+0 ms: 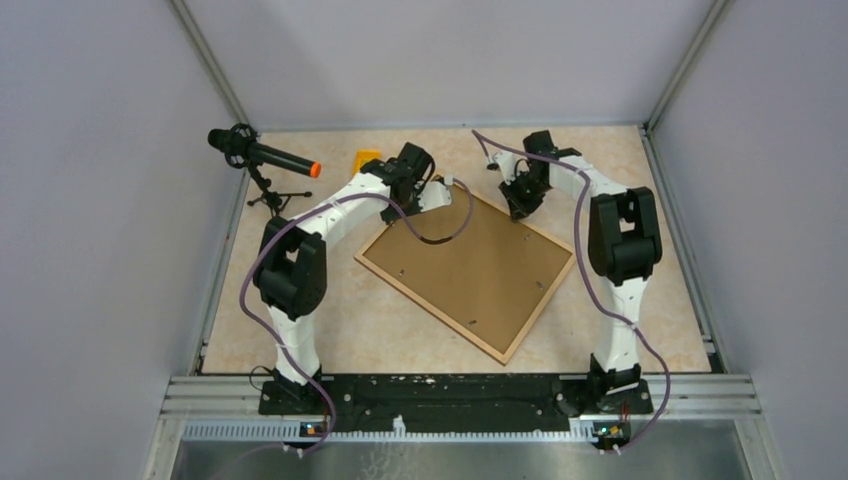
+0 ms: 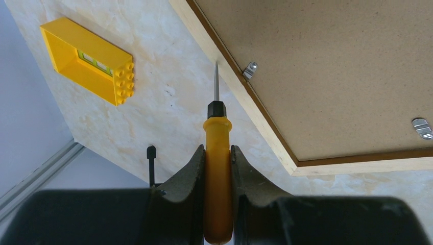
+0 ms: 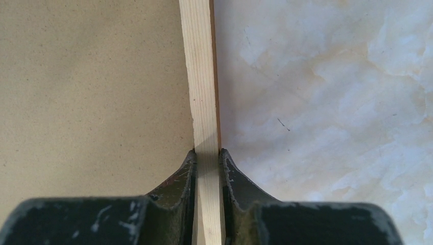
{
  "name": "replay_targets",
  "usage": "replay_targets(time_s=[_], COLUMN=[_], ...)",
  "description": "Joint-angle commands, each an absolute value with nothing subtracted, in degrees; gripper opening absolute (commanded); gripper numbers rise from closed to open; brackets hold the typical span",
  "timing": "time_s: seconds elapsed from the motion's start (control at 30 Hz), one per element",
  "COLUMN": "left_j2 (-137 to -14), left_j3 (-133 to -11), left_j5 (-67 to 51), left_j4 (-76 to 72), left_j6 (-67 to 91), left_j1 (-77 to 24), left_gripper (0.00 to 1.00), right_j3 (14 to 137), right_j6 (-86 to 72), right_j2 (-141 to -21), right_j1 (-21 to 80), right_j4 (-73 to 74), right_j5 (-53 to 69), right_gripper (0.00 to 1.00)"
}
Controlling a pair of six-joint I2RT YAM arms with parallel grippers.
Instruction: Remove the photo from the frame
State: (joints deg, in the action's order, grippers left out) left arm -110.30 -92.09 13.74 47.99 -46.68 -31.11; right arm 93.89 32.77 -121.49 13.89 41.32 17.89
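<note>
The frame (image 1: 470, 265) lies face down on the table, its brown fibreboard back up; the photo is hidden under it. My left gripper (image 2: 218, 150) is shut on a yellow-handled screwdriver (image 2: 218, 168), its metal tip near a small metal clip (image 2: 249, 70) on the frame's rim (image 2: 240, 92). A second clip (image 2: 423, 127) sits on the back board. My right gripper (image 3: 207, 152) is shut on the frame's pale wooden rim (image 3: 200, 76) at the far right edge. In the top view the left gripper (image 1: 432, 192) is at the frame's far corner, the right gripper (image 1: 520, 205) on the far edge.
A yellow toy block (image 2: 89, 58) lies on the table left of the frame; it also shows in the top view (image 1: 367, 158). A black toy telescope with orange tip (image 1: 270, 157) stands on a small tripod at the far left. Walls enclose the table.
</note>
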Motion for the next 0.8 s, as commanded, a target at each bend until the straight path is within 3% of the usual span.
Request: replay_targets(time_s=[0.0, 0.77], left_j2=[-110.2, -108.9], left_j3=[-92.1, -88.0], left_j5=[13.4, 15.8], left_j4=[46.3, 46.2], left_j6=[-47.4, -47.9], left_j1=[-31.5, -33.2], left_gripper=[0.00, 0.00], right_j3=[91.9, 91.7], right_j6=[30.8, 30.4], right_j2=[-119.9, -120.6], right_j1=[14.3, 14.3], right_j4=[35.9, 35.4], right_j5=[15.7, 15.5], right_gripper=[0.13, 0.14])
